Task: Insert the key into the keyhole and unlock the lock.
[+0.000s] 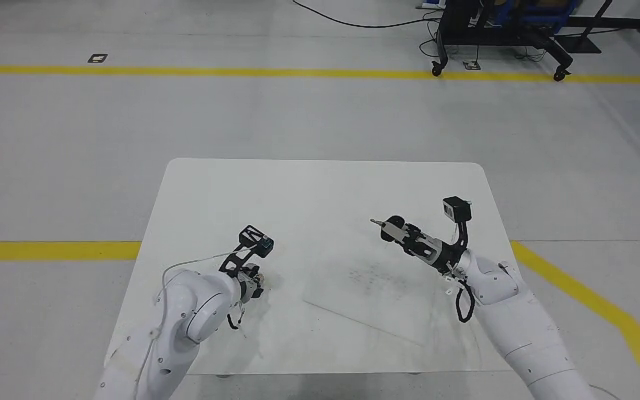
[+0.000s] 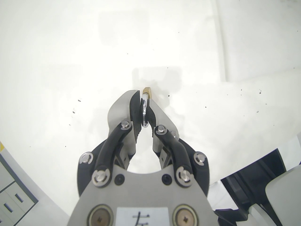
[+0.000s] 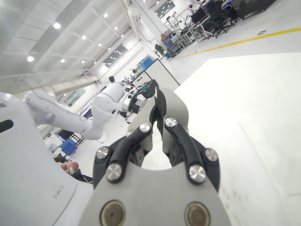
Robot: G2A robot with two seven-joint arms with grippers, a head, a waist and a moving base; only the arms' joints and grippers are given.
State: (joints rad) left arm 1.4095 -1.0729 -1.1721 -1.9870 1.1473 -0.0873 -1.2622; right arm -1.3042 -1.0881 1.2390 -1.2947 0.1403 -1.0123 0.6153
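My left gripper (image 2: 144, 105) is shut on the silver shackle of a small padlock (image 2: 144, 111), holding it just above the white table (image 1: 320, 190). The lock's brass body (image 2: 147, 92) pokes out beyond the fingertips, and the keyhole is hidden. In the top view this gripper (image 1: 253, 286) sits at the table's front left, pointing down. My right gripper (image 1: 390, 231) hovers to the right of centre, shut on a thin silver key (image 1: 377, 223) whose tip points left toward the other arm. The right wrist view has those fingers (image 3: 162, 104) pressed together, with the left arm (image 3: 105, 102) beyond them.
A faint clear mat (image 1: 370, 290) lies on the table between the arms; its edge (image 2: 221, 48) runs past the lock. A drawer cabinet stands off the table's edge. Bare tabletop stretches between the grippers and toward the back.
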